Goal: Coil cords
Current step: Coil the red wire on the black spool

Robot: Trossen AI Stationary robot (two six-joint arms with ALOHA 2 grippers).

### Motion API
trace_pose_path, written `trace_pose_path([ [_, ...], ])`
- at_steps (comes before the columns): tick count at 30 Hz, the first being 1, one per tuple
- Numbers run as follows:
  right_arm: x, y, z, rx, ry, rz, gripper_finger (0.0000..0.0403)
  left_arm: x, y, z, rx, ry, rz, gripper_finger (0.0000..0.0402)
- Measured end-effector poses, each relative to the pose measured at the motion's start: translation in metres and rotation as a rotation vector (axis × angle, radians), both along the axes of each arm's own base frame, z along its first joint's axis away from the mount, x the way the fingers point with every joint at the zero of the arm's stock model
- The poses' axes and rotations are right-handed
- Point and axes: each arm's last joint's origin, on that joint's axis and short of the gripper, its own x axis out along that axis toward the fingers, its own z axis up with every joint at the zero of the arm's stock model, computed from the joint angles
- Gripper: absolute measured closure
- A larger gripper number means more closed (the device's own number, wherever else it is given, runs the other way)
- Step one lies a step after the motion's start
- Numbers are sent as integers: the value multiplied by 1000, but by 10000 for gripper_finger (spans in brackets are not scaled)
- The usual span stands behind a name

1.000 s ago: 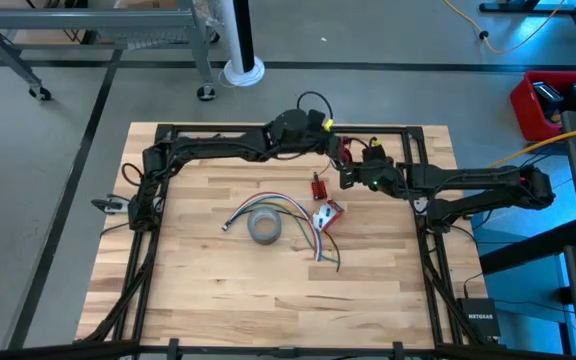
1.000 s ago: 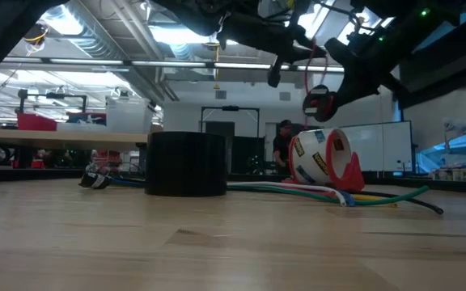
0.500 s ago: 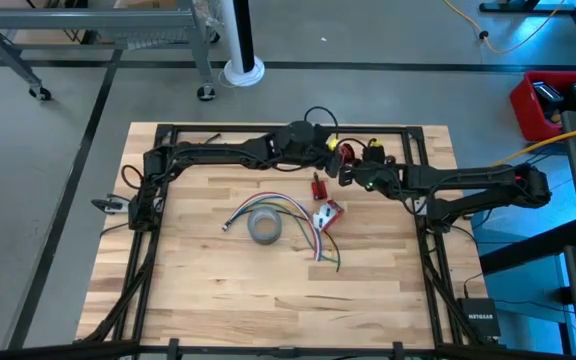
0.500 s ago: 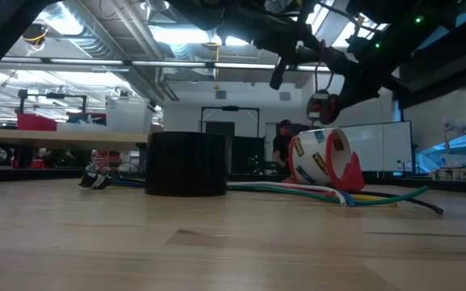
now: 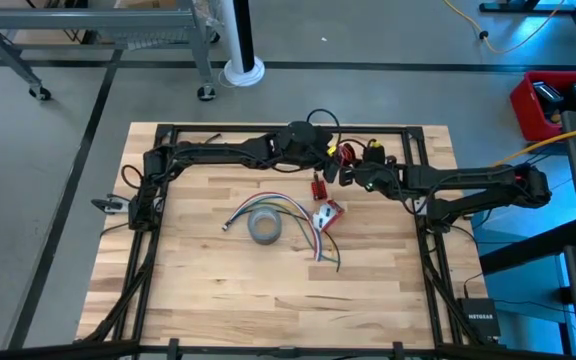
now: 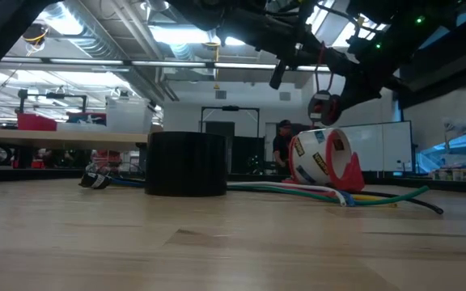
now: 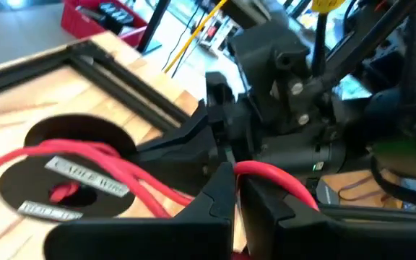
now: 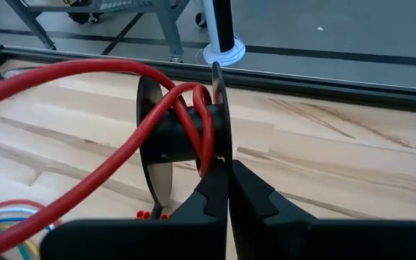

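A small black spool (image 8: 179, 133) with a thin red wire (image 8: 85, 72) wound on its core hangs above the table's far right part; in the low view the spool (image 6: 324, 107) is clear of the wood. My right gripper (image 8: 228, 172) is shut on the spool. My left gripper (image 7: 235, 184) reaches in from the left and is shut on the red wire just beside it. In the high view my left gripper (image 5: 336, 152) and my right gripper (image 5: 344, 180) nearly meet. A bundle of coloured cords (image 5: 286, 210) lies loose on the table. My left gripper pinches a loop of the red wire (image 7: 266, 173) between its two fingertips, close to my right gripper. The wire runs slack from there to the spool (image 7: 71, 173). My right gripper pinches the rim of one flange of the spool (image 8: 219, 148) between its two fingers, coming from the table's right side and slanting down. The spool is lifted clear of the table, its axis about level.
A grey tape roll (image 5: 264, 227) stands mid-table, with a red-and-white tape dispenser (image 5: 328, 212) to its right, below the grippers. A black frame (image 5: 268, 128) runs along the table's edges. The near half of the table is bare wood.
My left gripper has gone a little toward the table's right edge and rolled about its own line, carrying the red wire with it; it is still moving. The spool has stayed lifted in my right gripper.
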Motion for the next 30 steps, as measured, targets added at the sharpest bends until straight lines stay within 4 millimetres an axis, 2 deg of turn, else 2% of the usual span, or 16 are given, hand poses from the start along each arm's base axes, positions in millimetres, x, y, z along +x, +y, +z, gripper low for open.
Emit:
trace_pose_path([
  [6,0,0,0,5,-2,4,402,-3,14,9,48,-66,19,395],
  [11,0,0,0,7,2,10,402,-5,17,9,194,-72,-154,385],
  [17,0,1,0,16,9,25,402,-5,9,3,369,-25,-291,326],
  [23,0,1,-1,19,16,32,402,-6,-6,-3,471,44,-372,260],
  [30,2,1,8,14,5,32,402,-5,-14,-3,539,50,-407,247],
])
